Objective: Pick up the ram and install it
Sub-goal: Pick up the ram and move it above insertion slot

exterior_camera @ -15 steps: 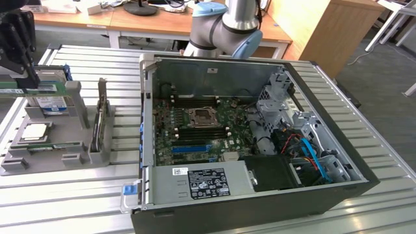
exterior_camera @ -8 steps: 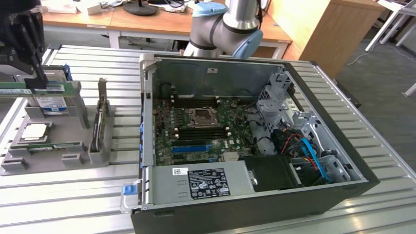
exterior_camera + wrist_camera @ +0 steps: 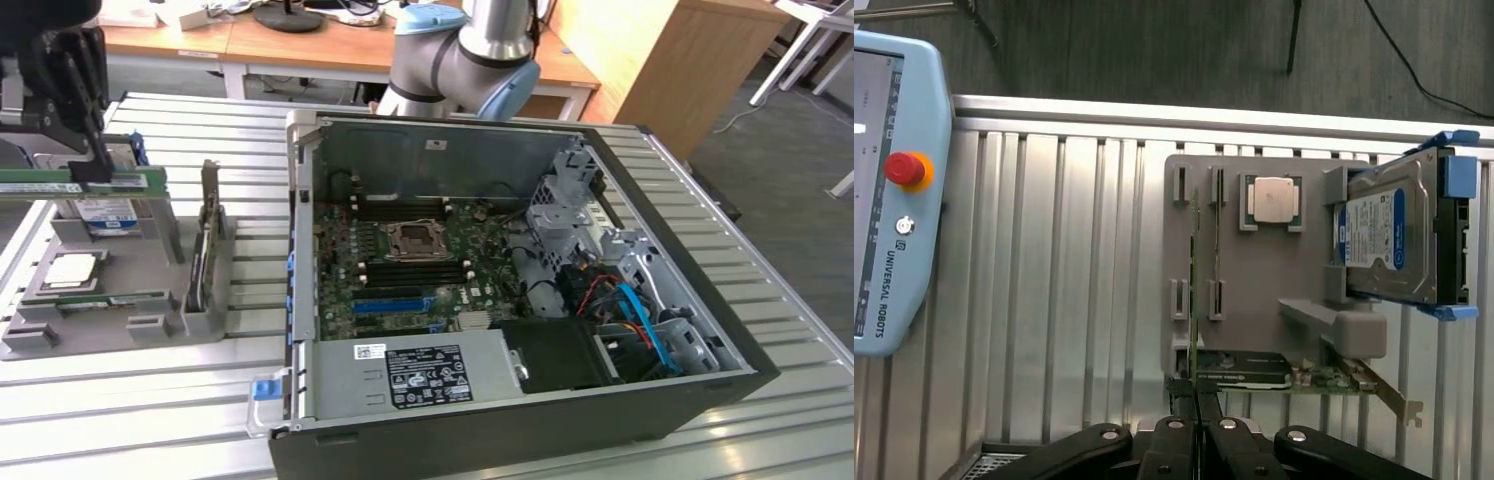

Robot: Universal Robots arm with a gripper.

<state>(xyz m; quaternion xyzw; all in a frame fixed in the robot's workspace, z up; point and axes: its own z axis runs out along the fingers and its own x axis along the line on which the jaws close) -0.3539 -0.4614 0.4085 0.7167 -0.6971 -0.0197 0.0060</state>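
As hand (image 3: pixel 91 172) is closed on ram (image 3: pixel 134 180) by top edge only, stick may tilt, snag PC case (image 3: pixel 304 250).

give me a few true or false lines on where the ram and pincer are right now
1. The pincer is shut on the ram. True.
2. The ram is seated in the motherboard. False: the pincer holds it by the tray, to the exterior view's left of the case.
3. The case is open, with the motherboard showing. True.
4. A cpu lies on the tray. True.
5. The button on the pendant is green. False: it is red.
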